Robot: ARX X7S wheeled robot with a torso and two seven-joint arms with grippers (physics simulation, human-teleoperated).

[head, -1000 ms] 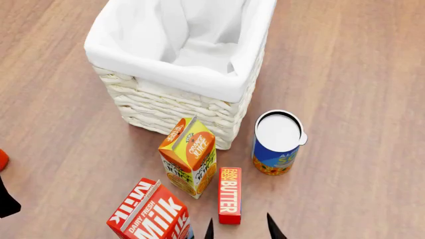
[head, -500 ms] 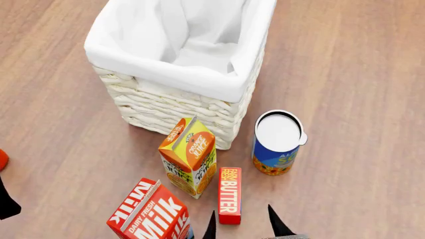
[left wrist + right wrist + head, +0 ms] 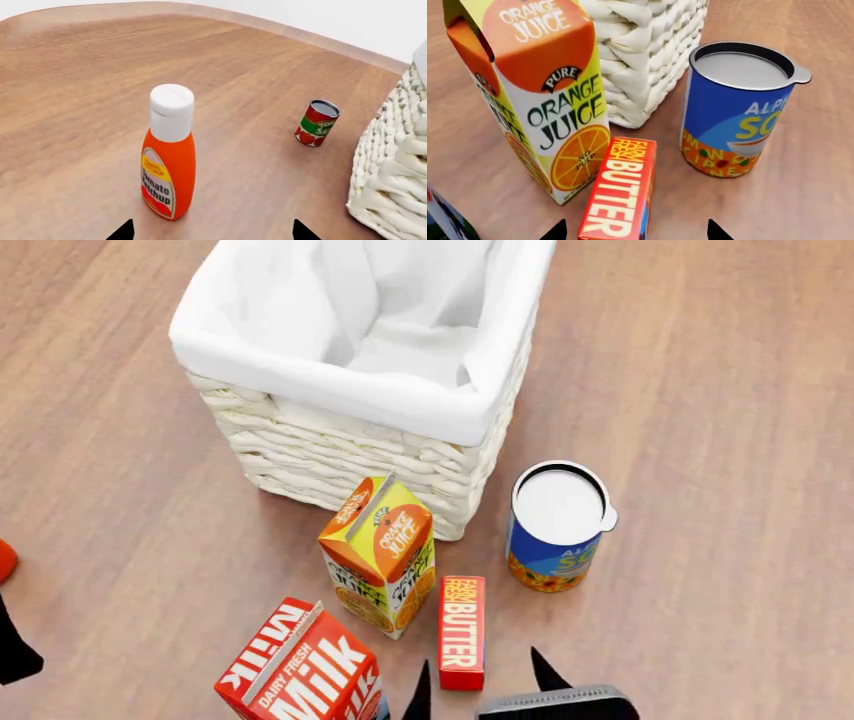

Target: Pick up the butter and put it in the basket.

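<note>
The butter (image 3: 462,632) is a slim red box lying flat on the wooden table, between the orange juice carton and the soup can; its lettering shows in the right wrist view (image 3: 620,195). My right gripper (image 3: 483,683) hangs open just above its near end, one finger on each side (image 3: 635,231), touching nothing. The basket (image 3: 360,455), cream wicker with a white liner, stands behind the cartons (image 3: 640,45). Off to the left, my left gripper (image 3: 212,232) is open and empty, with the basket's wall (image 3: 393,175) beside it.
An orange juice carton (image 3: 380,555) stands right beside the butter, and a red milk carton (image 3: 300,665) stands nearer me. A blue soup can (image 3: 558,525) is on the butter's other side. A ketchup bottle (image 3: 169,155) and a tomato sauce can (image 3: 317,122) stand by the left gripper.
My right gripper has crept forward over the butter's near end; its grey body now shows at the bottom edge of the head view. Nothing else has moved.
</note>
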